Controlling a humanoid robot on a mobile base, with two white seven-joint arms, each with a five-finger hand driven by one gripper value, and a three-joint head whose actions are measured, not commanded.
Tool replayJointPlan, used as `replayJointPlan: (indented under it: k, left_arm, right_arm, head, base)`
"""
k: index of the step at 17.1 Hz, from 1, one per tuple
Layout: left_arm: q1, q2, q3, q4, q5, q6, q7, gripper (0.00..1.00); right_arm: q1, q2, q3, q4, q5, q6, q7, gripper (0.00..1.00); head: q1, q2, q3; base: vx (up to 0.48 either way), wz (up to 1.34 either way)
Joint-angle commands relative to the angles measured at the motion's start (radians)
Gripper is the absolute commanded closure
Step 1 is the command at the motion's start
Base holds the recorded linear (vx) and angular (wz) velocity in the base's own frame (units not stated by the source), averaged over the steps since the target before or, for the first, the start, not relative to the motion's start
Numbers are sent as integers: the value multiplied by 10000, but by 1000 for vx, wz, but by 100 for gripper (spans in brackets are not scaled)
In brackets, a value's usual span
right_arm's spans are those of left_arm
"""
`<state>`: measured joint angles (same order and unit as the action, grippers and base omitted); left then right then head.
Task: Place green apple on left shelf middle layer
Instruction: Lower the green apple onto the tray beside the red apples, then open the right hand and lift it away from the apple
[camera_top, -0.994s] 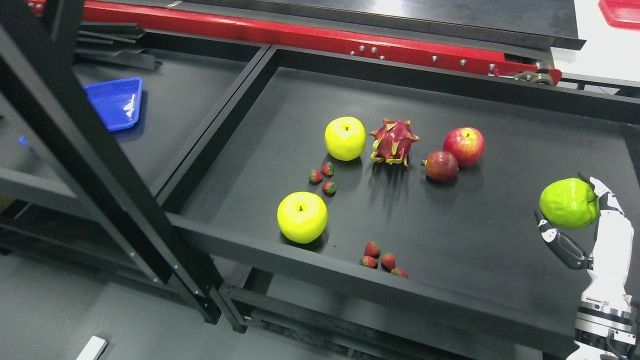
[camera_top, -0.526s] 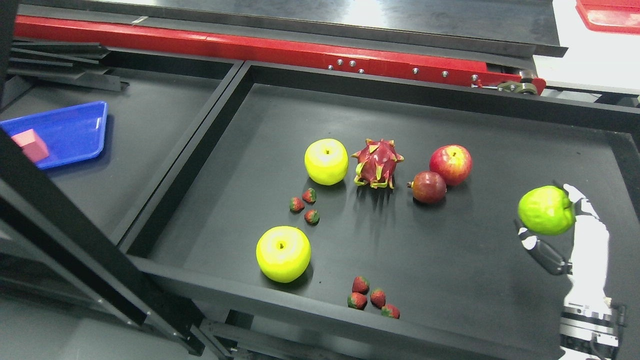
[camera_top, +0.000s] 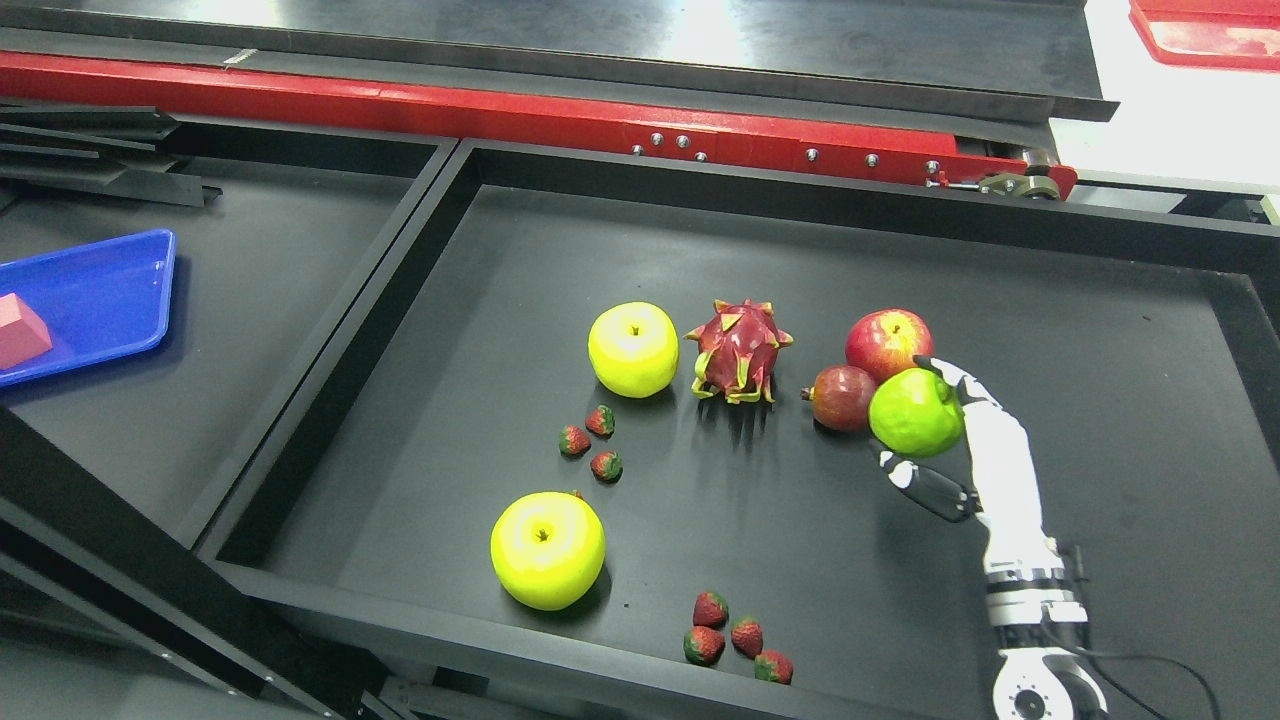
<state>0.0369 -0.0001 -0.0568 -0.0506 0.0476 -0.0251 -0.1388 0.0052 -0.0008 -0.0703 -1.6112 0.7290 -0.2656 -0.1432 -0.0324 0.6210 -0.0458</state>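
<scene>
Green apple (camera_top: 914, 413); 2 yellow apples (camera_top: 633, 349); blue tray (camera_top: 95, 300); red beam (camera_top: 420, 105).

You see the round green apple (camera_top: 914, 412) in the white-fingered right hand (camera_top: 955, 440), the glossy red apple (camera_top: 884, 340) just behind, the spiky pink dragon fruit (camera_top: 738, 351) to its left.

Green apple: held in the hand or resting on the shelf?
Held: the right hand has its fingers wrapped around the green apple.
</scene>
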Motion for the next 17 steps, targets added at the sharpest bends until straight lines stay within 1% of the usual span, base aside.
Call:
replayJointPlan:
  k: [1,2,4,6,7,9,10,11,14,16,17]
  left_arm:
    - [0,175,0,0,0,5,8,0]
    - [0,175,0,0,0,-10,-7,0]
    - [0,175,0,0,0,6,-8,0]
    - [0,175,0,0,0,-10,-7,0]
    - [0,175,0,0,0,-10,-8,0]
    - [0,175,0,0,0,6,8,0]
    - [0,175,0,0,0,6,-7,0]
    - [0,175,0,0,0,-10,-8,0]
    - [0,175,0,0,0,-10,-7,0]
    - [0,175,0,0,0,-10,-7,0]
    - [0,175,0,0,0,-10,-8,0]
  right_arm:
    - [-176,-167,1656,145,-1834,34,67,0]
    - [-68,-167,1533,-39,-2710,-362,67,0]
    - [-52,-167,1227,-87,-3147,-794,51,0]
    - [-83,-167,996,-87,-3681,-887,21,0]
    - [-98,-167,782,-87,-4490,-888,21,0]
    - [8,-167,307,-87,-6650,-888,36,0]
    - [268,-167,289,-87,-7496,-903,51,0]
    - [574,-167,350,-87,-7945,-979,66,0]
    - [1341,-167,747,-87,-8149,-1515,310,0]
    - [1634,-167,1254,-87,-8271,-1532,664,0]
    - [1651,-167,1301,-87,-8302,-1532,680,0]
  head:
    - [0,0,0]
    - [0,0,0]
    - [0,0,0]
    - [0,-1,0]
    - [0,-1,0]
    - [0,-1,0]
    - [0,-1,0]
    - [0,-1,0]
    - [0,-1,0]
    - [0,-2,0]
    - [0,-2,0]
  base:
    - [33,-2]
    - [16,0]
    - [14,0]
    - [6,0]
    - [0,0]
    - [0,0]
    - [0,0]
    - [0,0]
    - [0,0]
    - [0,0]
    - [0,0]
